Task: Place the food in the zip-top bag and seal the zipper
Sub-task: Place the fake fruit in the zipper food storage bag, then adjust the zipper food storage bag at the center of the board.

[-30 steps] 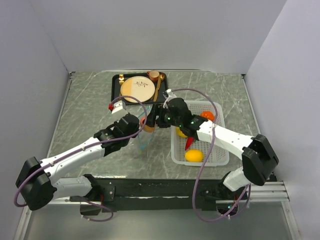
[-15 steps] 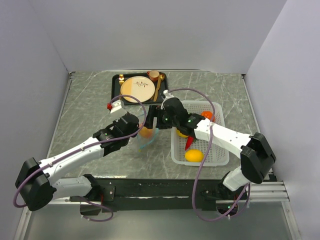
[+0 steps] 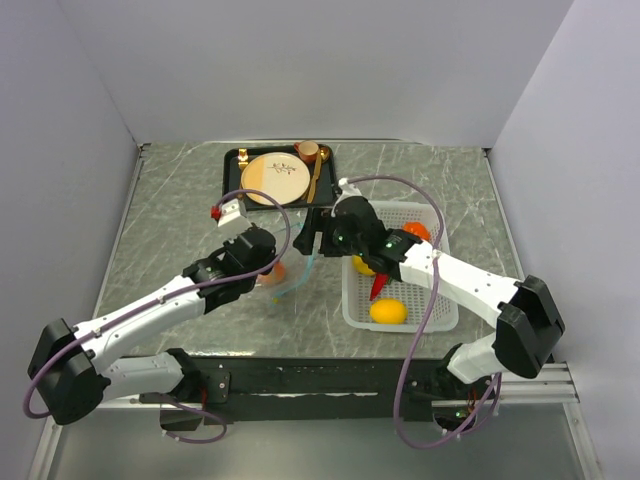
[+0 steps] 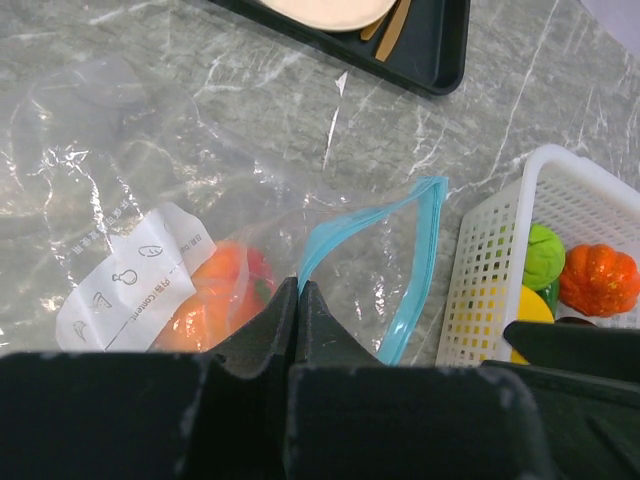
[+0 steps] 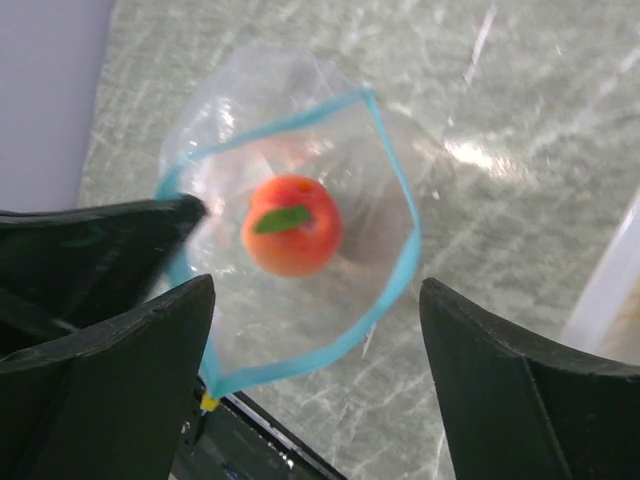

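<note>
The clear zip-top bag lies on the table with its mouth held open. My left gripper is shut on the light blue zipper at the bag's near edge. An orange peach with a green leaf lies inside the bag, beside the white label. My right gripper is open and empty, hovering over the bag's mouth. In the top view the left gripper and right gripper are close together over the bag. More food sits in the basket: lemons, a red chili and a lime.
The white mesh basket stands right of the bag, close to the right arm. A black tray at the back holds the cream-and-tan plate, a spoon and a small cup. Walls enclose the table on three sides.
The peach has left my right gripper and dropped into the bag. The right gripper has drawn back a little to the right. The left gripper still holds the zipper.
</note>
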